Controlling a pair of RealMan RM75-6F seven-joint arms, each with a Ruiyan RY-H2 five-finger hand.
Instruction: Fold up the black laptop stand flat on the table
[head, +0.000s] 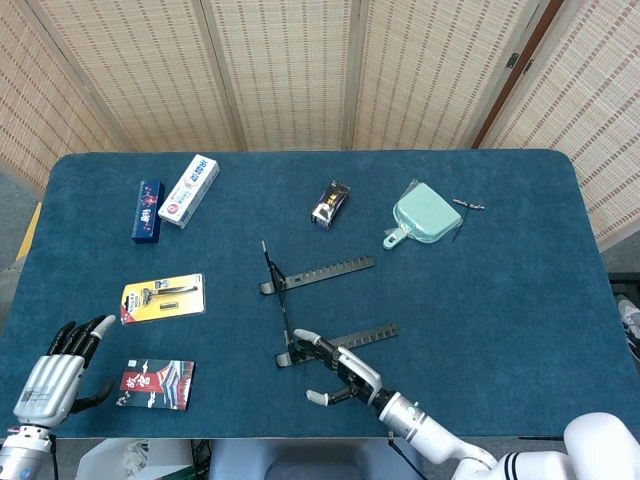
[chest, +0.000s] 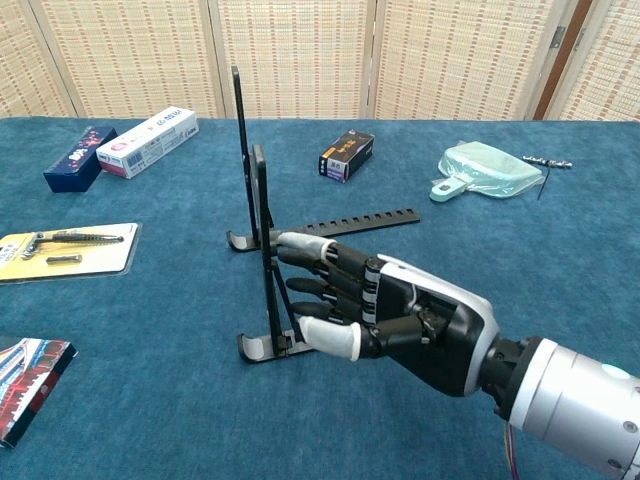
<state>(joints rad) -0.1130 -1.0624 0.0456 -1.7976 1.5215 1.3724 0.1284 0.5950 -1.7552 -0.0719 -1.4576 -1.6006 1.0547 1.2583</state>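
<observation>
The laptop stand (chest: 262, 215) is standing unfolded near the middle of the worktop (head: 500, 300), its two notched base rails lying flat and its two support arms rising upright. The task is therefore not yet done: the uprights must come down onto the rails.

The right hand (chest: 385, 320) is reaching in from the rail side with its fingers extended and slightly apart, holding nothing. The fingertips (chest: 292, 241) are lying at the nearer upright, apparently touching it; this placement suits pushing the upright over its hinge, or closing around it.

The left hand (head: 55, 370) is resting at the near left corner of the worktop, fingers loosely spread and empty, well apart from the stand and just beside a dark printed packet (head: 156, 385).

The chest view is showing the uprights' full height and the fingertips' level against them. The head view is foreshortening the uprights into short lines, but it is showing the two rails' spacing, the left hand, and the razor card (head: 162, 298) to the stand's left.
</observation>
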